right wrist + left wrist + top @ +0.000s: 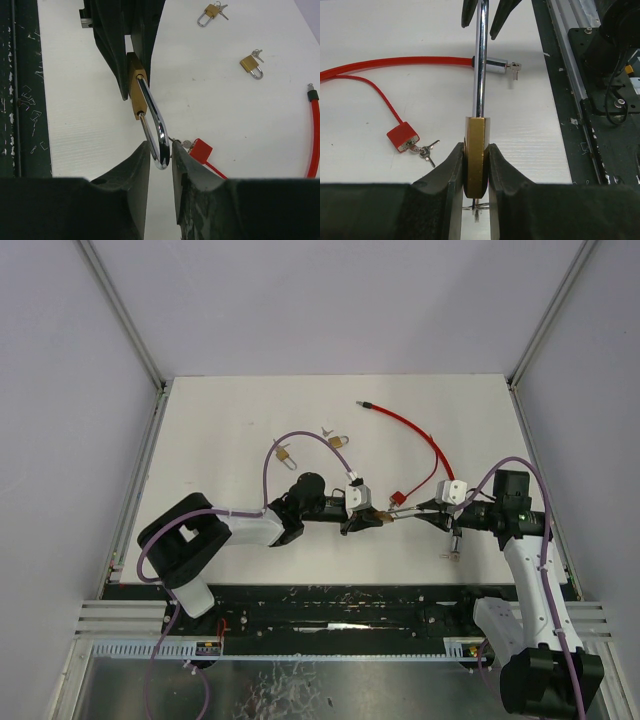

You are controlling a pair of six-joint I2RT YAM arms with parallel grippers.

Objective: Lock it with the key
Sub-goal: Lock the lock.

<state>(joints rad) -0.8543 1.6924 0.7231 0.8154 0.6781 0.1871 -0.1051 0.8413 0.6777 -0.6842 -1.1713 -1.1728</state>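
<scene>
While pincers grip padlock, red cable lock nearby, two spare padlocks beyond

Lab test cell: white-walled enclosure, aluminium rails.

1. We see the brass padlock low in the centre of the left wrist view. Its flat golden body stands on edge, pinched on both faces between dark pads.
2. Its long chrome shackle runs straight up from the body to the top edge of that frame.
3. In the right wrist view we see the shackle as a narrow polished loop slanting down from the brass body in the upper left to its bend at lower centre. Both legs appear to meet the body.
4. A bit of metal, possibly a key, pokes out below the body in the left wrist view; we cannot tell for sure.
5. In the top view the padlock sits just right of centre.
</scene>
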